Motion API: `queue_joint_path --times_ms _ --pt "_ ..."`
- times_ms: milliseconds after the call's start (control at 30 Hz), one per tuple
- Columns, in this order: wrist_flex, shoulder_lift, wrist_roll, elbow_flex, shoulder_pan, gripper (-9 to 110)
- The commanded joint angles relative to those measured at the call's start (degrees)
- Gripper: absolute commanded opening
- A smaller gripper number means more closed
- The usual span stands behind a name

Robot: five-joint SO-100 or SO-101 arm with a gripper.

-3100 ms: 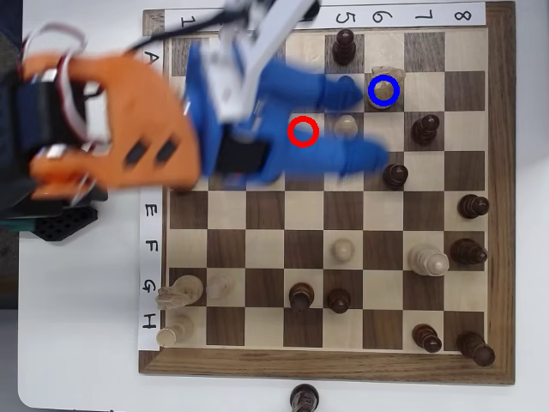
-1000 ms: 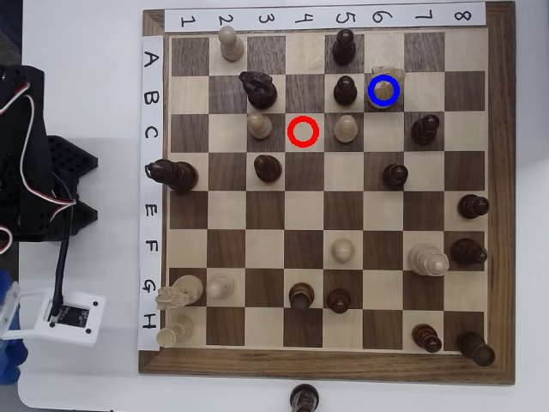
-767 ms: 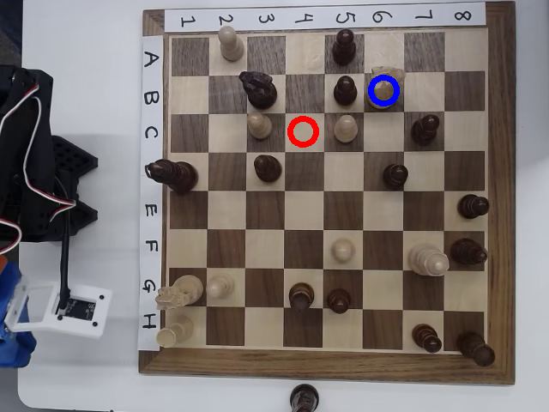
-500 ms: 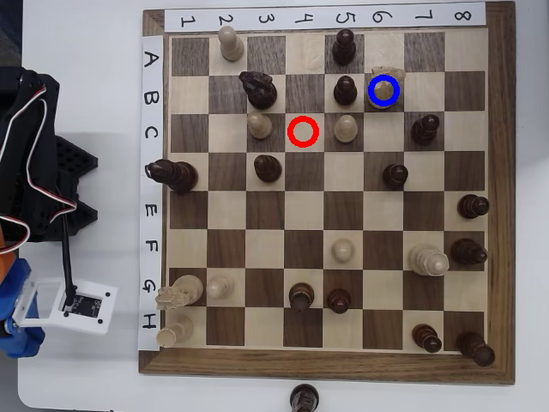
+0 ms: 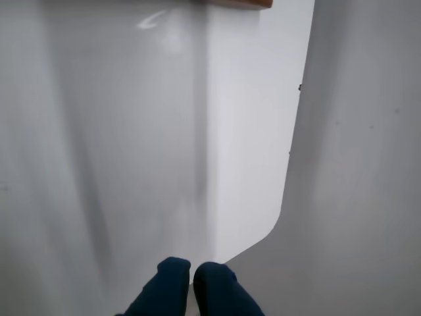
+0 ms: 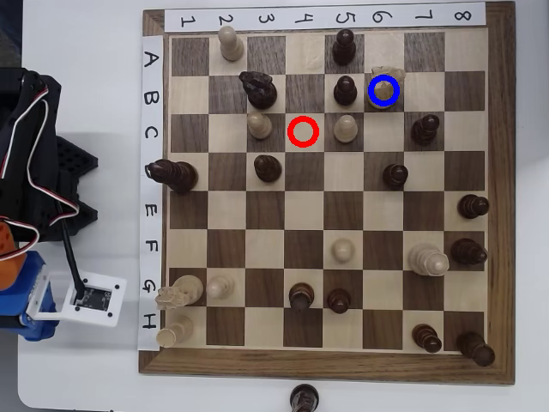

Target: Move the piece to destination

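In the overhead view the piece, a pale cream knight-like chess piece, stands on the dark square marked with the blue ring, near the board's top right. The ring overlaps its base. The red ring marks a bare square further left. The arm rests off the board at the left, far from the piece. In the wrist view my gripper shows as two dark blue fingertips pressed close together at the bottom edge, holding nothing, over the white table.
The wooden chessboard carries several cream and dark brown pieces. One dark piece stands off the board at the bottom edge. The wrist view shows the white table and a brown board corner at the top.
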Motion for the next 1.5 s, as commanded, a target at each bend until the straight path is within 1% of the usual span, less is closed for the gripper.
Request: queue_joint_path --times_ms 0,567,1467 --pt "-0.88 3.43 1.05 0.18 -0.88 0" --pt "-0.18 3.43 2.90 0.00 -1.76 0" --pt "-0.35 3.43 2.02 0.00 -3.08 0"
